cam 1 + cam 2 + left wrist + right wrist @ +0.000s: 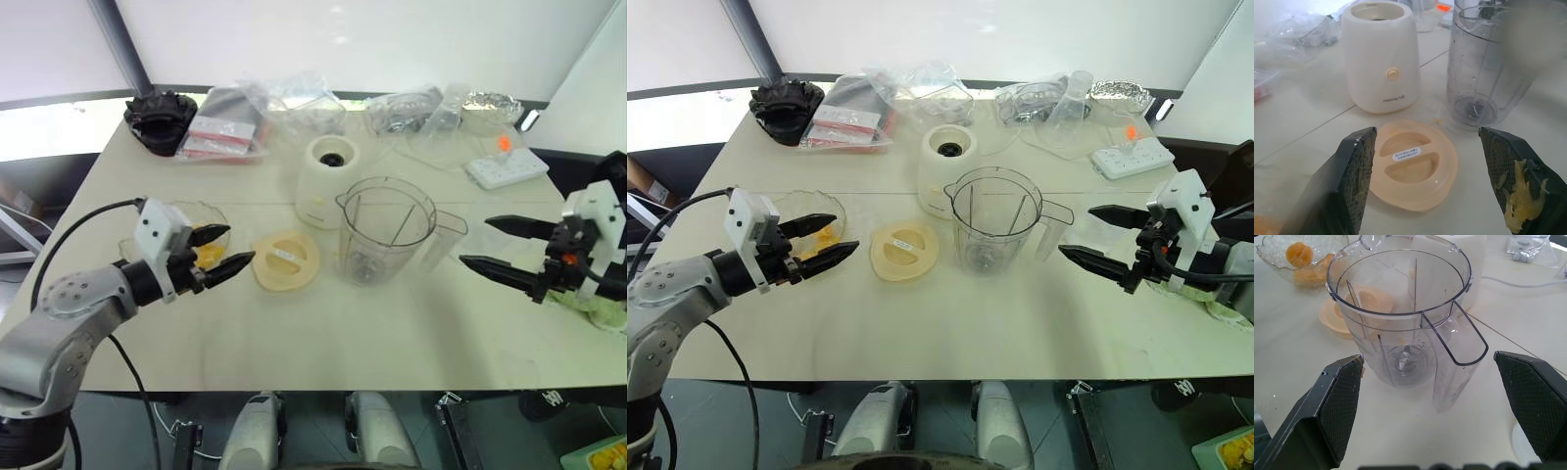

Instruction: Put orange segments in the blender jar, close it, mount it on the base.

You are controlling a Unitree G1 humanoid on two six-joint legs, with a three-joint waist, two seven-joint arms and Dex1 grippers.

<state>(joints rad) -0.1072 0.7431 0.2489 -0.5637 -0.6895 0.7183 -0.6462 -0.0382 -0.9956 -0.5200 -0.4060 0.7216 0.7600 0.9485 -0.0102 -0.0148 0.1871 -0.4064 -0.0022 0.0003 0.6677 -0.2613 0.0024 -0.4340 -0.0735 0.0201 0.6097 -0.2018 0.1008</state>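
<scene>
Blender jar (385, 227) stands empty between both open grippers

Blender jar (385, 228): tall clear plastic, upright on desk near centre, uncovered, mouth open. Inner ribs run down wall; dark blade at bottom. Side handle points toward robot's right. No fruit visible inside.

Base (325, 181): squat cream-white rounded unit, upright, black round socket on top, small knob on front. Stands just behind jar, on robot's left of it; not mounted.

Orange segments (1299, 255): glossy orange-yellow pieces, heaped in shallow clear dish at desk's left side, well apart from jar.
</scene>
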